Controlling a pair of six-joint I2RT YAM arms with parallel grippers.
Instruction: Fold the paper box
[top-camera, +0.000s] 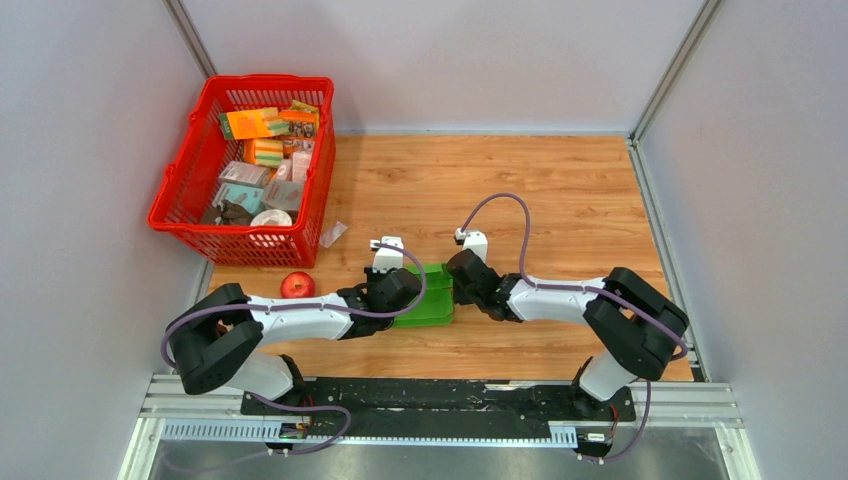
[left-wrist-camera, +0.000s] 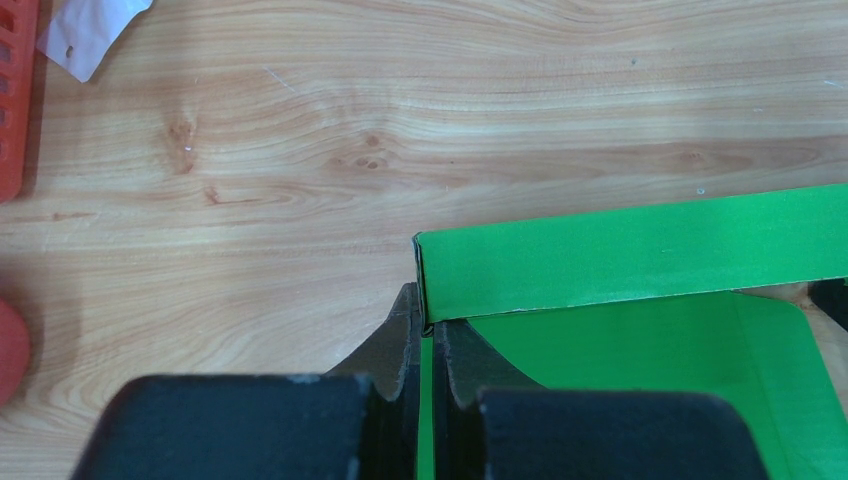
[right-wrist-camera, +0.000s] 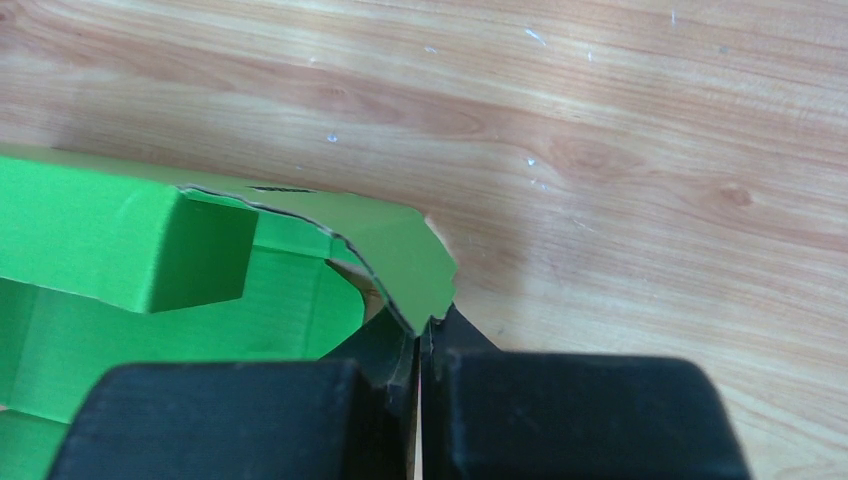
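The bright green paper box lies partly folded on the wooden table between the two arms. In the left wrist view one long wall stands upright above the flat base. My left gripper is shut on the thin end wall at the box's left corner, and the card runs down between its fingers. My right gripper is shut on the tip of a curved side flap at the box's right end. A folded wall shows to the left of that flap. From above, the left gripper and right gripper flank the box.
A red basket with several small packages stands at the back left. A red apple lies beside my left arm, and a scrap of clear plastic lies near the basket. Grey walls close in the table on three sides.
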